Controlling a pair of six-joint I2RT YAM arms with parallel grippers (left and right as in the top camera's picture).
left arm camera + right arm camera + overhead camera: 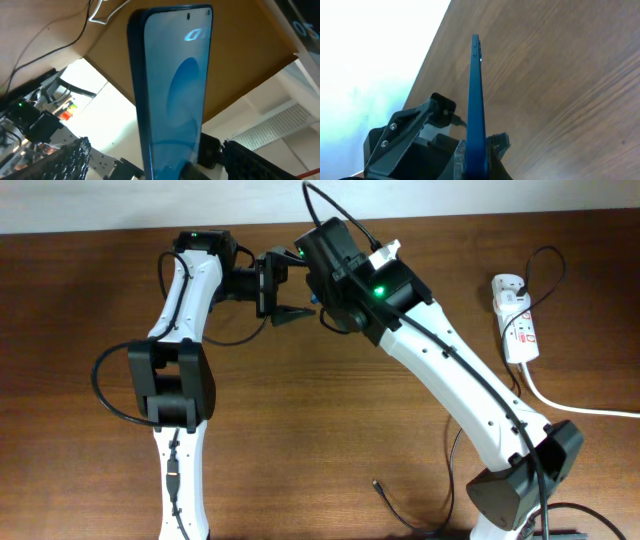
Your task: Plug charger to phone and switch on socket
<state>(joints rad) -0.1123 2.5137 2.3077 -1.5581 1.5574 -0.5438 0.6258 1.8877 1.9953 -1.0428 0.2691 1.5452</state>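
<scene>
The right gripper (477, 147) clamps one end of the phone (476, 95) edge-on and holds it off the table (300, 420), probably to present its port. The left gripper (290, 307) faces it with fingers spread, and the phone between them looks untouched. The charger (378, 484) tip lies near the right arm's base, well apart. The socket (516, 320) sits far right. Both arms crowd the phone.
</scene>
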